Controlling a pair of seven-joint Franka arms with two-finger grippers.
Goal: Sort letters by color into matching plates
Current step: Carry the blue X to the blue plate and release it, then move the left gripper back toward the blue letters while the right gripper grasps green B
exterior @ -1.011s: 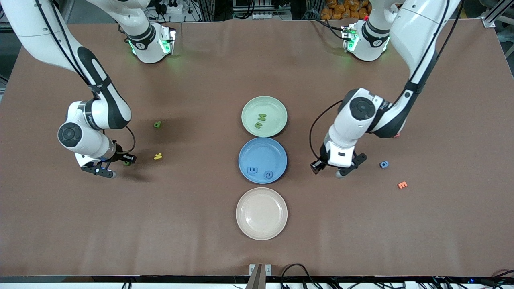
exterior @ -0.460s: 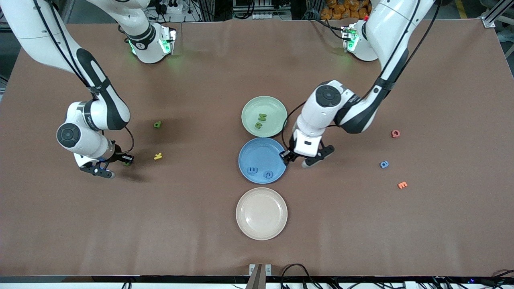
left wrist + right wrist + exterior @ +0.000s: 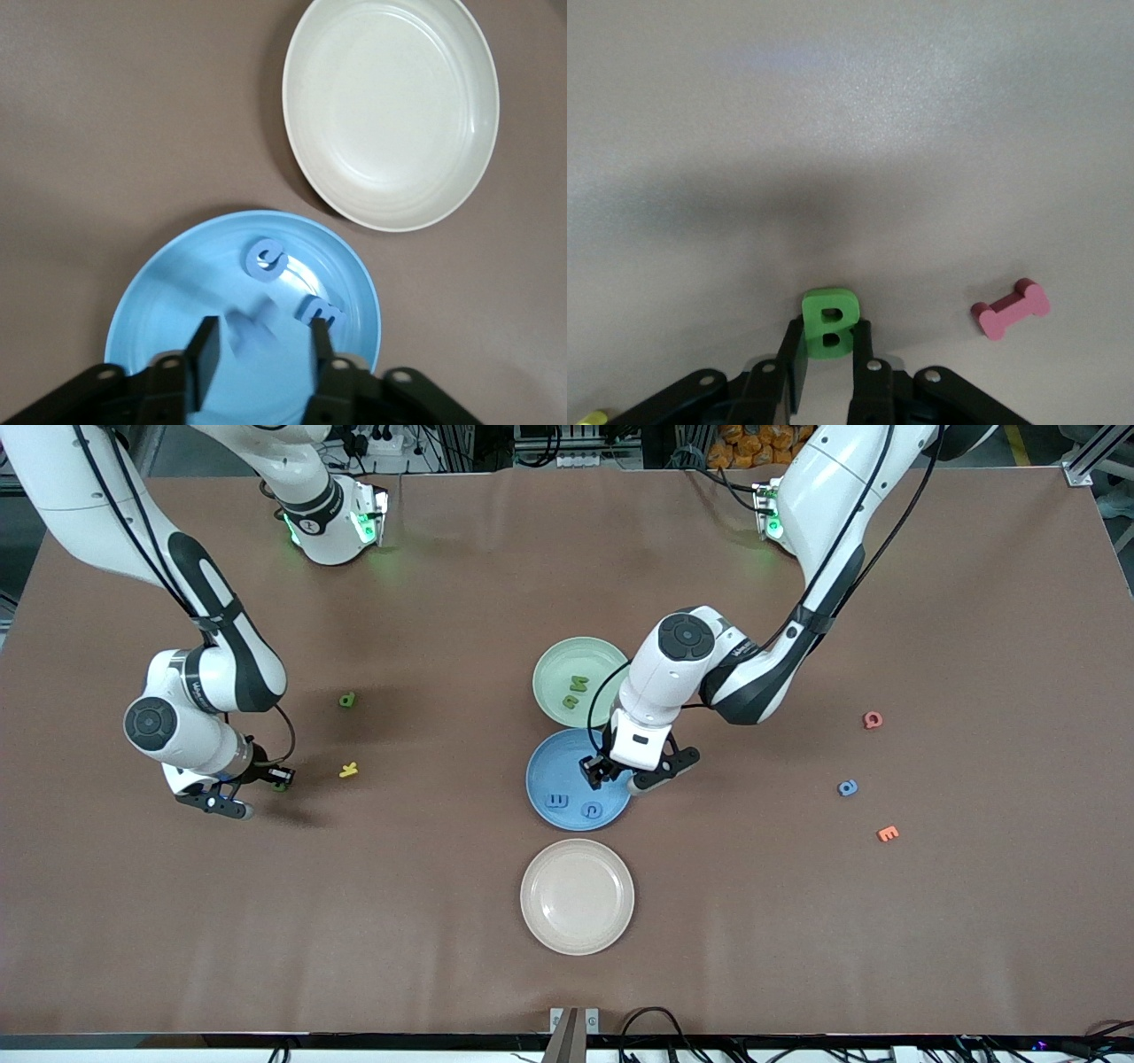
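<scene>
Letters first: my right fingers (image 3: 794, 359) pinch a green B (image 3: 830, 320). The right gripper (image 3: 232, 790) is down at the table toward the right arm's end. Only the right wrist view shows the B's shape and a pink bone-shaped piece (image 3: 1010, 309) near it. My left fingers (image 3: 207, 354) stand apart around a blurred blue letter (image 3: 252, 323), with the left gripper (image 3: 620, 778) over the blue plate (image 3: 542, 766). Seen from the front, two blue letters (image 3: 556, 801) lie at its six o'clock, the green plate (image 3: 554, 660) at twelve, and the cream plate (image 3: 577, 897) at six.

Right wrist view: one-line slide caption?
Right gripper shut on a green letter B on the brown table, pink bone-shaped piece lying nearby.
</scene>
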